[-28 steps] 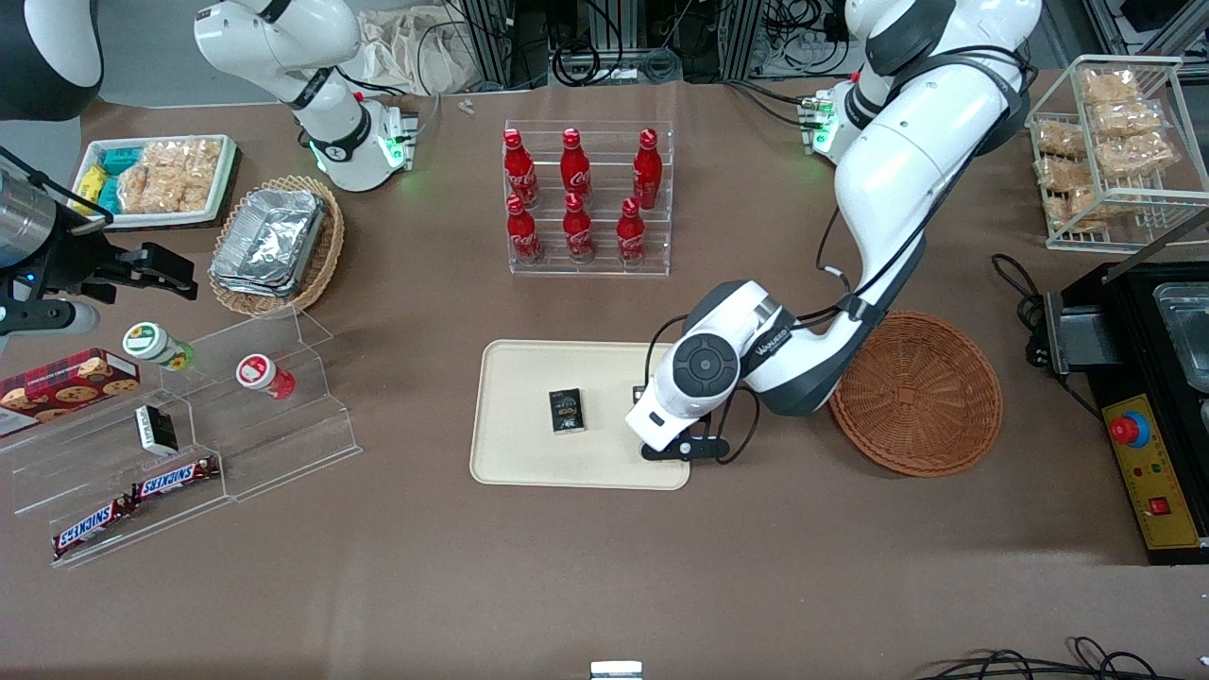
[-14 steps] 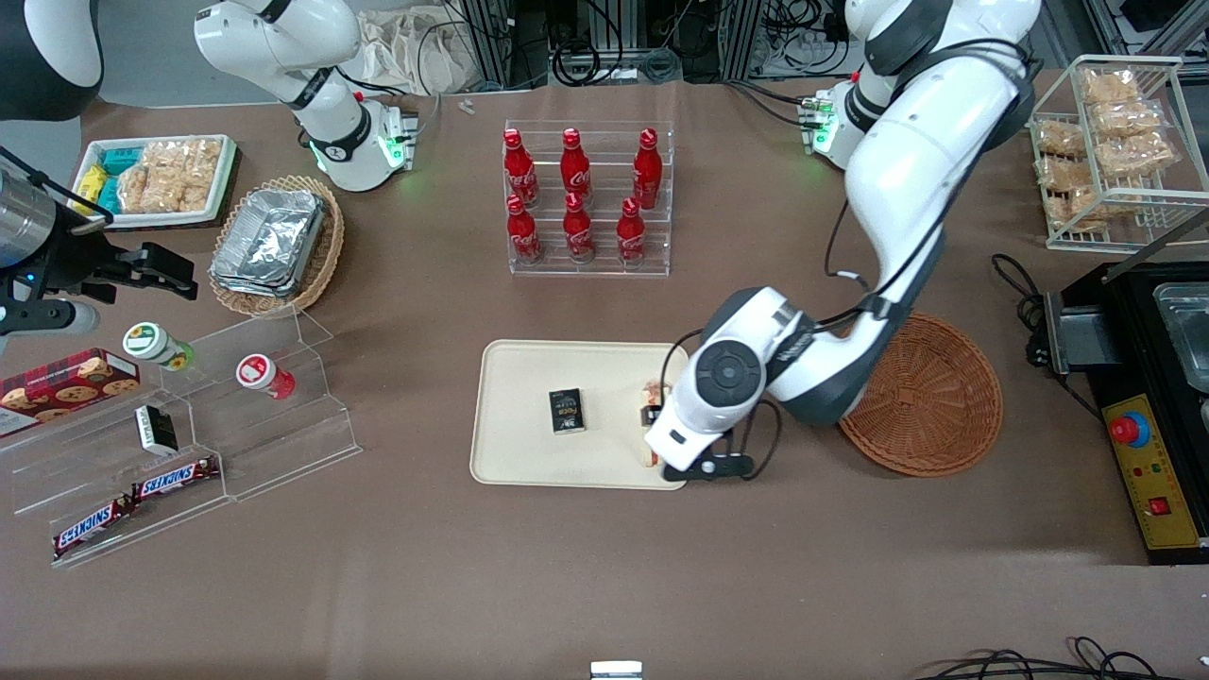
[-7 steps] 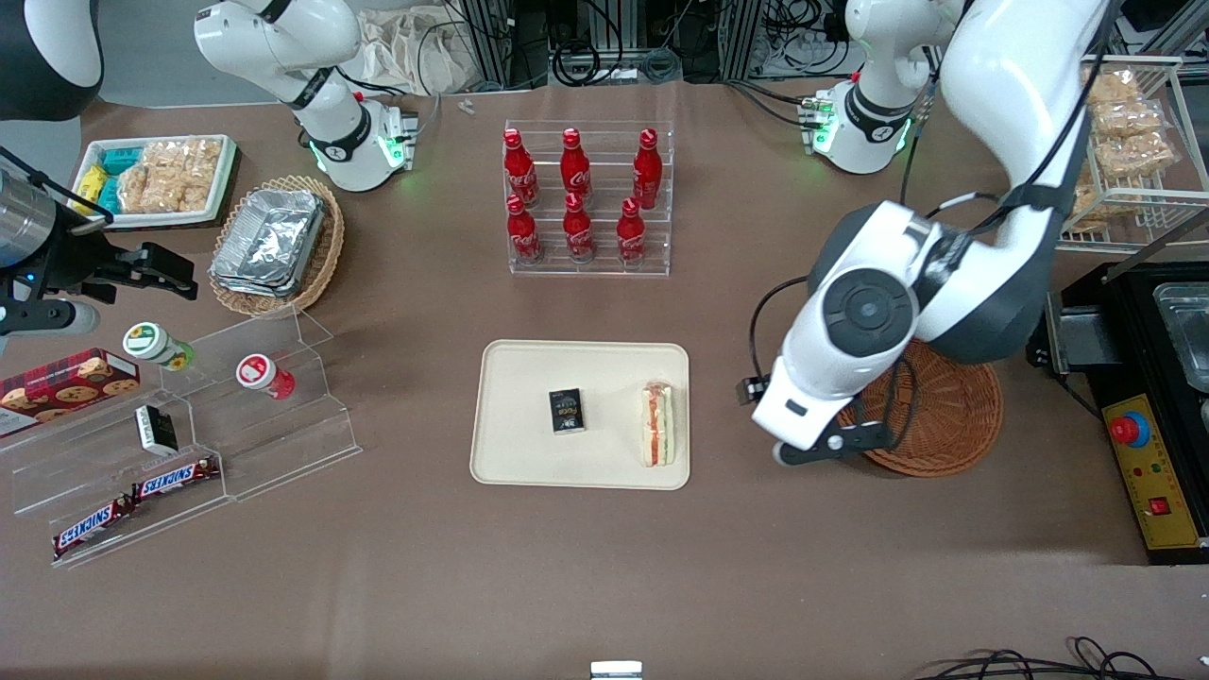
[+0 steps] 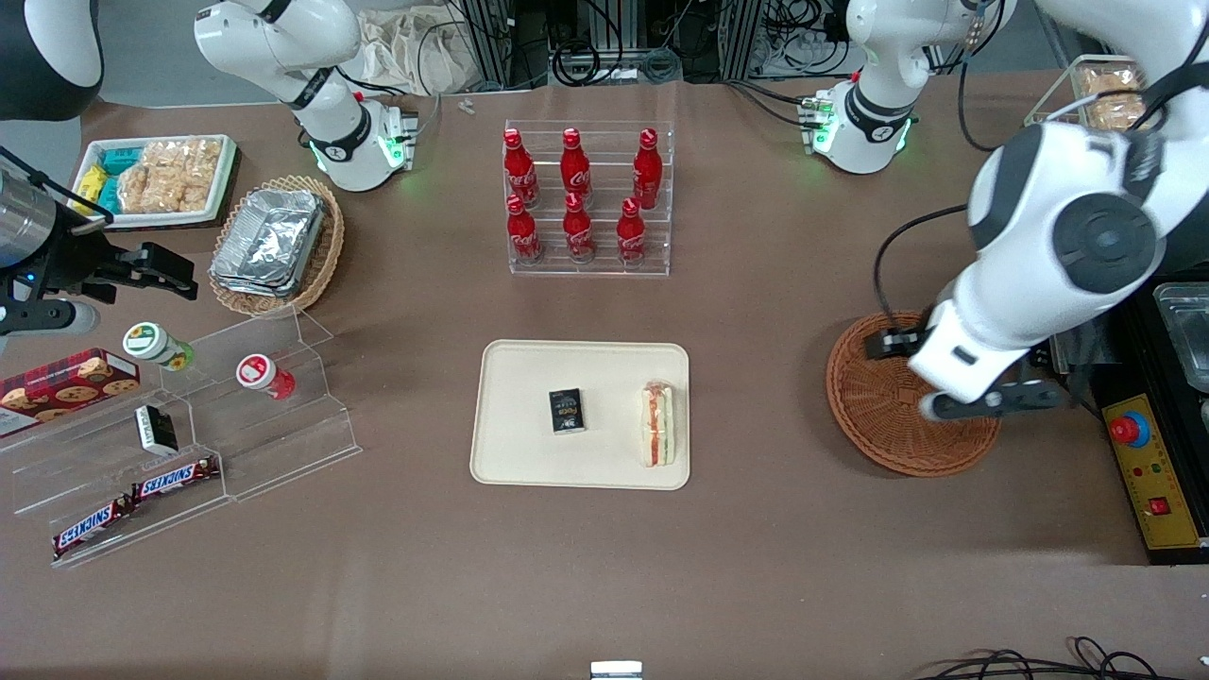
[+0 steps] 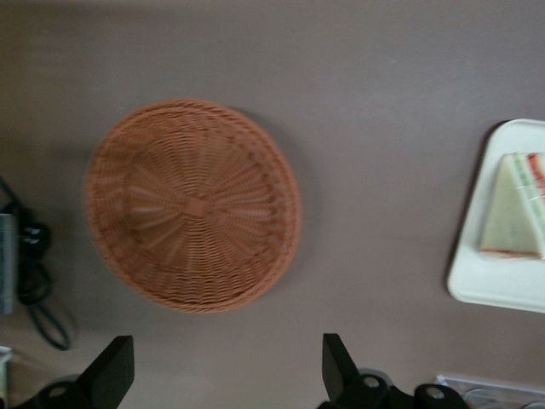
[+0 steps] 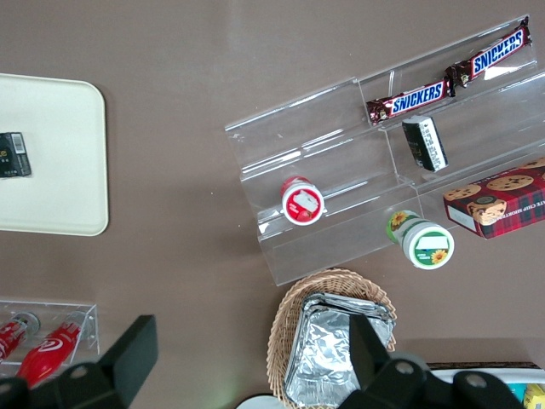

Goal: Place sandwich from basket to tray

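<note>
- The sandwich (image 4: 657,424) lies flat on the tray (image 4: 519,463), close to the rim at the working arm's end, with nothing touching it.
- A small black packet (image 4: 567,411) lies on the same tray, apart from the sandwich, toward the parked arm's end.
- The basket (image 4: 874,416) sits on the brown table (image 4: 604,567), well apart from the tray, at about 3 o'clock from it in the front view; nothing lies in it.
- The gripper (image 4: 982,404) hangs above the basket at the working arm's end; its arm covers part of the basket's rim in the front view.
- A clear rack of red bottles (image 4: 576,203) stands at 12 o'clock from the tray, farther from the front camera.
- The wrist view alone shows the fingers (image 5: 111,371) spread wide apart with nothing between them, the basket's (image 5: 194,204) whole woven bottom, and the sandwich (image 5: 515,206) on a corner of the tray (image 5: 498,290).
</note>
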You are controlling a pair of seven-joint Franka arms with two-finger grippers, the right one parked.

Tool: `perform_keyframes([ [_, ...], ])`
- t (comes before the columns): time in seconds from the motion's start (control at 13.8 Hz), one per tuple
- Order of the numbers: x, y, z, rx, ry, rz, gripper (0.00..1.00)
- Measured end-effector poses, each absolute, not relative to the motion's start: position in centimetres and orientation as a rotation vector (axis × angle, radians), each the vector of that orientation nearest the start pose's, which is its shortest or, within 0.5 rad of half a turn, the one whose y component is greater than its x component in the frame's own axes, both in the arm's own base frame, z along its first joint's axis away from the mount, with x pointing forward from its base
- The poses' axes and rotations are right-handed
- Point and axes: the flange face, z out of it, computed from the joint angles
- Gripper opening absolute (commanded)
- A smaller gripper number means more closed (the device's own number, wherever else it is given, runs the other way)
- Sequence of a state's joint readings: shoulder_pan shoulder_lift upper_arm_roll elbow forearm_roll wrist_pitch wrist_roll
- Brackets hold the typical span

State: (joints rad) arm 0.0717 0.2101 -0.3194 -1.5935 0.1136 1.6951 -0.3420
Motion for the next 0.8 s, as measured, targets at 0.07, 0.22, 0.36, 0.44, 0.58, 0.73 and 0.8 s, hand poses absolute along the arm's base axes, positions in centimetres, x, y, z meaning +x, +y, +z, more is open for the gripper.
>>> perform_keyframes([
  [0.07,59.4,-11.2,50.9,-3.056,-0.108,0.104,0.99],
  [0.22,57.9,-9.6,50.5,-3.044,-0.087,0.068,1.0],
  [0.36,56.9,-8.6,50.3,-3.047,-0.056,0.07,1.0],
  [0.44,56.8,-8.3,50.4,-3.051,-0.048,0.068,1.0],
  [0.58,57.1,-8.1,51.1,-3.059,-0.048,0.076,1.0],
  [0.73,58.0,-8.1,52.2,-3.07,-0.053,0.138,1.0],
  [0.8,58.7,-8.2,52.7,-3.082,-0.052,0.176,1.0],
])
